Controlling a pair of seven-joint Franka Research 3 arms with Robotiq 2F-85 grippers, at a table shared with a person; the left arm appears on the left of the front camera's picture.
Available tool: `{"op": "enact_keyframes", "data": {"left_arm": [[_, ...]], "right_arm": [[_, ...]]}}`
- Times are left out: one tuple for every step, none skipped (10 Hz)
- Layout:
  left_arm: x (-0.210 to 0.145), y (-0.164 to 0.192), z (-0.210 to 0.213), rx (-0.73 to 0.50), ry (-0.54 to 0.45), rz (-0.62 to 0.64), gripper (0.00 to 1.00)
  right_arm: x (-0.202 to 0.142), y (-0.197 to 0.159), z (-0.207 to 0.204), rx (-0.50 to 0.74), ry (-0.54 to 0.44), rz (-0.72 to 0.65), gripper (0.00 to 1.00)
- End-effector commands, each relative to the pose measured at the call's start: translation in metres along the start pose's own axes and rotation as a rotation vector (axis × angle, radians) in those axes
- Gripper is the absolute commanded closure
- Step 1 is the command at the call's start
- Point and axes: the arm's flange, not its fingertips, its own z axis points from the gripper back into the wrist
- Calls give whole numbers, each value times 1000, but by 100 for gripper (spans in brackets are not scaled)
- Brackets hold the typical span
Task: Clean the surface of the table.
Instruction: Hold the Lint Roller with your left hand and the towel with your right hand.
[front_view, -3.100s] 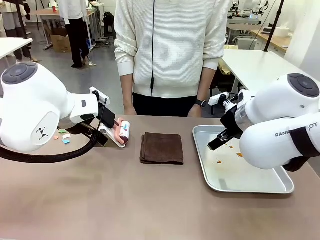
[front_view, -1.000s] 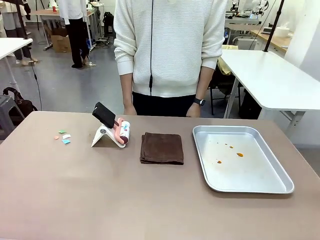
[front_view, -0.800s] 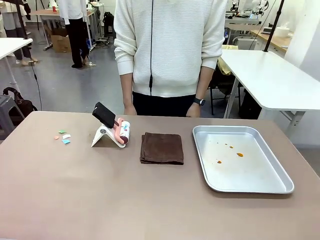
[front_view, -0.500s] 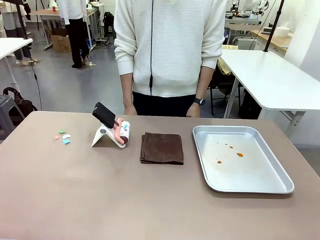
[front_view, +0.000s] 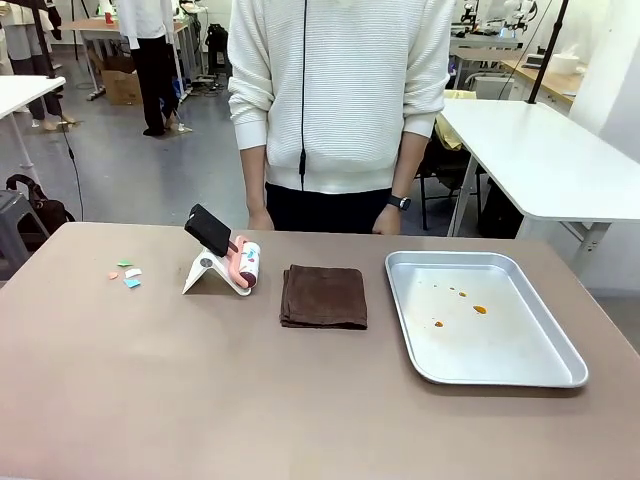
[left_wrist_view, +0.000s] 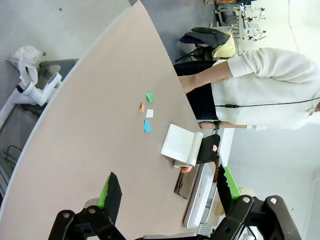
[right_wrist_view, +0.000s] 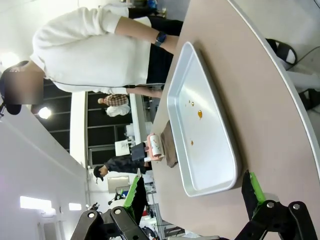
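The desk (front_view: 300, 400) is brownish-taupe and matte, and it runs the full width of the front view. On its right half lies a steel tray (front_view: 560, 375), with one short side near the far edge. A few small orange-brown spots (front_view: 480, 309) mark the tray's floor. A folded brown cloth (front_view: 323, 296) lies flat just left of the tray, apart from it and close to the far edge. Left of the cloth is a lint roller (front_view: 247, 266) with a pink frame and a black handle. It leans on a white stand (front_view: 203, 270), with the handle pointing up and away. Several paper scraps (front_view: 127, 273) in green, white, orange and blue lie together toward the far left corner. A person (front_view: 340, 90) in a white sweater stands at the far edge with both arms hanging down.

In the left wrist view the left jaws stand wide apart with nothing between them. Their fingers (left_wrist_view: 112, 192) are raised off the desk (left_wrist_view: 90, 130) near its left end. Beyond them are the scraps (left_wrist_view: 148, 107), the roller (left_wrist_view: 194, 149), the cloth (left_wrist_view: 184, 182) and the tray (left_wrist_view: 200, 200).

In the right wrist view the right jaws are likewise spread and hold nothing. Their fingers (right_wrist_view: 135, 195) hang above the desk (right_wrist_view: 260, 90) by its right end. They face along the tray (right_wrist_view: 175, 100), with the roller (right_wrist_view: 156, 146) and cloth (right_wrist_view: 170, 145) past it.
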Motion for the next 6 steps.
{"op": "enact_keyframes", "data": {"left_arm": [[0, 0, -2, 3, 1, -2, 0], [2, 1, 2, -63, -5, -23, 0], [5, -7, 3, -46, -4, -48, 0], [18, -19, 9, -21, -7, -84, 0], [26, -39, 4, -7, 15, -136, 0], [28, -71, -11, 22, 57, -215, 0]], "right_arm": [[1, -2, -1, 0, -3, -1, 0], [-3, 5, -1, 27, -45, 49, 0], [-8, 21, -4, 6, -61, 76, 0], [-17, 50, -10, -23, -83, 158, 0], [-25, 80, -23, -53, -67, 242, 0], [-33, 109, -41, -92, -30, 326, 0]]}}
